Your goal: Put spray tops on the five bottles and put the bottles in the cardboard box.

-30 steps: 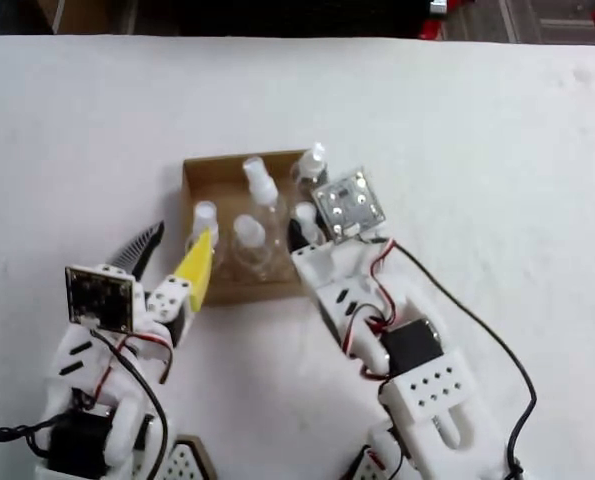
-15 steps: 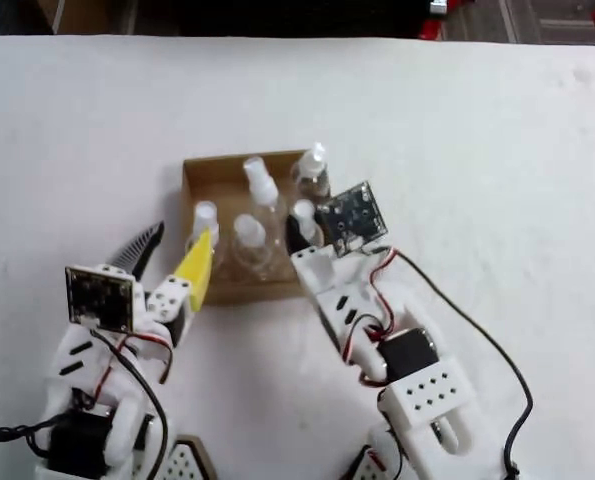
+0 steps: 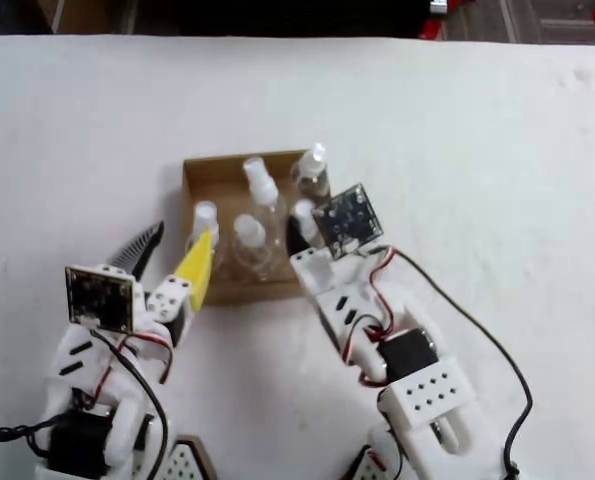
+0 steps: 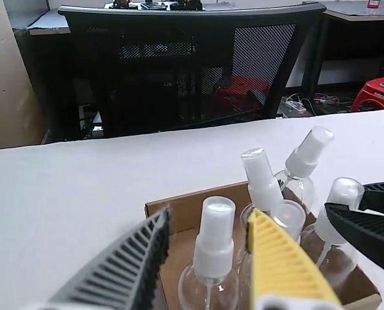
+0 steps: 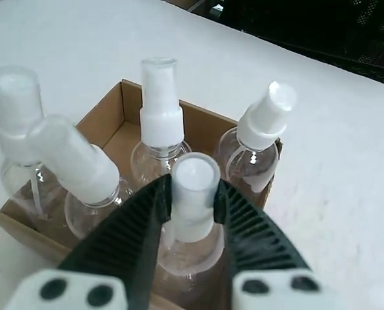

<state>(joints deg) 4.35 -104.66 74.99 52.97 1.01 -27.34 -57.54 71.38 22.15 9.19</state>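
Five bottles point(image 3: 260, 185) stood inside the cardboard box point(image 3: 191, 172) near the middle of the white worktop point(image 3: 477, 130), each with a white spray top point(image 3: 248, 228) on it.

At the left, the left pincer point(image 3: 184, 232) hung at the box's near-left corner with its dark and yellow fingers spread wide and nothing held. The yellow finger point(image 3: 199, 262) lay over the box's left edge, just beside the near-left bottle point(image 3: 205, 218), while the dark finger sat outside the box. That arm's own wrist view framed the bottle's top between the two fingertips, apart from both. Beyond the worktop's far edge it showed a black mesh chair point(image 4: 192, 58).

Further right, three more bottles filled the middle and far side of the box, the far-right one with its top leaning.

At the box's right side, the right pincer point(image 5: 193, 190) was closed on the spray top of the near-right bottle point(image 5: 192, 248). From above, the arm's camera board point(image 3: 347, 220) stood in the way and covered much of that grip, leaving the cap and one dark finger in sight. The right wrist view made the contact plain, with a black finger pressed to each side of the cap. The left wrist view caught those black tips at the box's right end.
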